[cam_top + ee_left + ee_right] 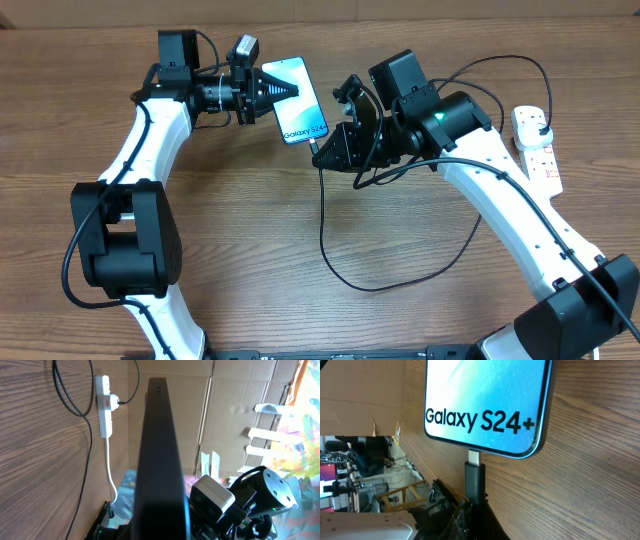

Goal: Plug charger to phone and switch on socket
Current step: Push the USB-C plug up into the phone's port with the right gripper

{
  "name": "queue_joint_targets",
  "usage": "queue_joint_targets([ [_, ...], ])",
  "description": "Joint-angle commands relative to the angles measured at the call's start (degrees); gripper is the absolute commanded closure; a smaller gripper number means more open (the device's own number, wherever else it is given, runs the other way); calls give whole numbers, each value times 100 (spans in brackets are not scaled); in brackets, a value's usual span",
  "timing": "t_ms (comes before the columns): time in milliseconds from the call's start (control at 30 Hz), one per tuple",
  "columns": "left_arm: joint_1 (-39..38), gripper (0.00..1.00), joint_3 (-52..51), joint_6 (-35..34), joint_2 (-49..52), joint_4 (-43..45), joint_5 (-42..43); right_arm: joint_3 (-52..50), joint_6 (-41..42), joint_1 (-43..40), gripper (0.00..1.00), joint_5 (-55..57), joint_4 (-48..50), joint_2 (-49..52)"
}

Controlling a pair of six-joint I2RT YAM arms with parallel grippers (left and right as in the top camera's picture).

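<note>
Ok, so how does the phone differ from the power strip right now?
The phone is dark-edged with a lit blue screen; the power strip is white with red marks. The phone sits between the arms, gripped by the left fingers; the power strip lies untouched beside the right arm. Each meets one end of the black charger.

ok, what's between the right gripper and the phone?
Only the charger connector. The right gripper holds its black body, and its metal tip meets the port on the phone. The right wrist view shows it.
</note>
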Motion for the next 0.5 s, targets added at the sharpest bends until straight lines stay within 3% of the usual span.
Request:
queue_joint_targets([
  [0, -50, 96, 85, -87, 2, 28, 138, -26, 42, 24, 96, 35, 17, 37],
  [467, -120, 96, 85, -92, 2, 31, 35, -26, 46, 24, 96, 35, -4, 37],
])
